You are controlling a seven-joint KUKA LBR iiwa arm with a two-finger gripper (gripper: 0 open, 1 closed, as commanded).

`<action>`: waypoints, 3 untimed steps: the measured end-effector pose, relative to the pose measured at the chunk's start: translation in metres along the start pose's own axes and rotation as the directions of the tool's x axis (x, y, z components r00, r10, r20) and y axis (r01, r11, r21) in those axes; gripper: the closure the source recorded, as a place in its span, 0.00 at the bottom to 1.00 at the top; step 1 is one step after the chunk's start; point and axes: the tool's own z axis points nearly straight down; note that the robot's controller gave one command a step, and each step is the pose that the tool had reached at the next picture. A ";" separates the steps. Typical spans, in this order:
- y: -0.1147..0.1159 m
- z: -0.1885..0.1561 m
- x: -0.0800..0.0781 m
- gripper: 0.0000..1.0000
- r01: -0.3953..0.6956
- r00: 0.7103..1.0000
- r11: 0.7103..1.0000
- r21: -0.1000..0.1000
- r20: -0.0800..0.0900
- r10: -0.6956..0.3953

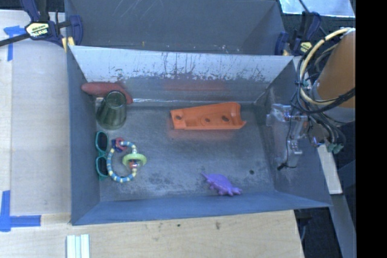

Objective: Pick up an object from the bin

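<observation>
1. Arm pose. The arm enters from the right of the camera view. Its orange wrist cover (pixel 340 66) sits outside the bin's right rim, and looped cables (pixel 309 75) run around it. The hand (pixel 289 141) hangs below the wrist, over the sloping right wall of the grey bin (pixel 175 24), just beside the edge of the floor. It points roughly downward. Whether the hand is spread or pressed together cannot be told from this view. No item is seen within it.

2. Nearest items. The orange block (pixel 207 116) lies on the bin floor left of the hand, near the centre and toward the back wall, clear of the hand. It is long and flat-sided, set slightly askew, with a row of small round recesses along its face and a raised lip at its right end. The purple figure (pixel 222 184) lies at the front edge of the floor, left of and below the hand in the view. It is small with a jagged outline; its exact kind cannot be told.

3. Remaining items. These lie well apart from the hand at the left side:
- a green cup (pixel 112 110), with a reddish-brown piece (pixel 104 89) just behind it;
- teal sunglasses (pixel 101 155);
- a ring of coloured beads (pixel 124 161), touching the sunglasses.
</observation>
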 end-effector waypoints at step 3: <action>0.024 0.074 -0.044 0.00 0.056 0.998 0.998 0.001 0.007 -0.056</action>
